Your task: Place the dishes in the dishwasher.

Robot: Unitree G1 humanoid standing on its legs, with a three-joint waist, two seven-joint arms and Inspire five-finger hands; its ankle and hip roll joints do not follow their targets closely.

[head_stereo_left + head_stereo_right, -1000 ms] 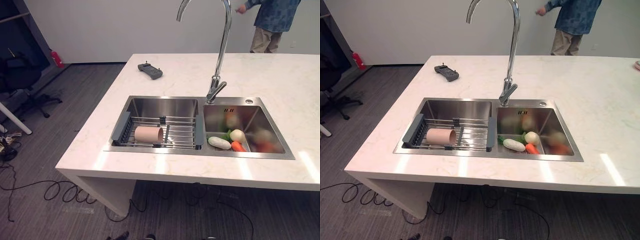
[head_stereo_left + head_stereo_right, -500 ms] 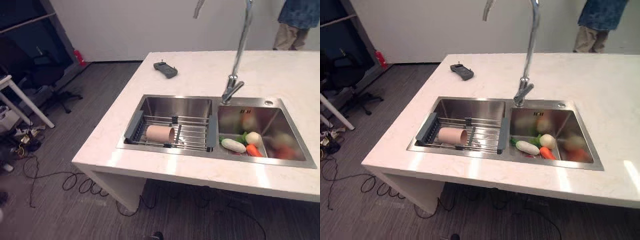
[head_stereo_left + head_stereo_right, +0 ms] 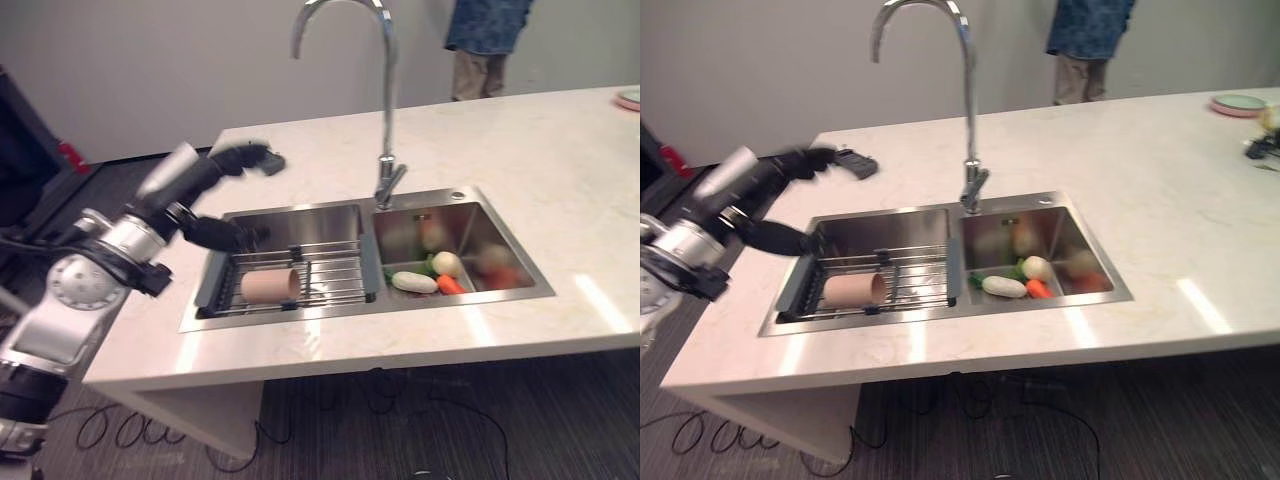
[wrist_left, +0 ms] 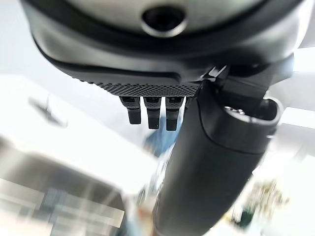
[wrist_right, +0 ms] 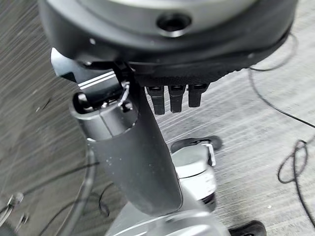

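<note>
Left eye view — faucet (image 3: pixel 383 120) rises between sink (image 3: pixel 300 325) basins.

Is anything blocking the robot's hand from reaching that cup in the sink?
Nothing visible. The left hand hovers above the left basin's back edge, and the tan cup lies on its side on the wire rack below, uncovered.

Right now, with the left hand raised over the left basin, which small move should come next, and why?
Probably lower the left hand toward the tan cup. The cup lies on its side on the wire rack in the sink's left basin. The hand hovers above the rack's far left corner, its fingers spread and holding nothing, so a short reach down to the cup seems the next step.
</note>
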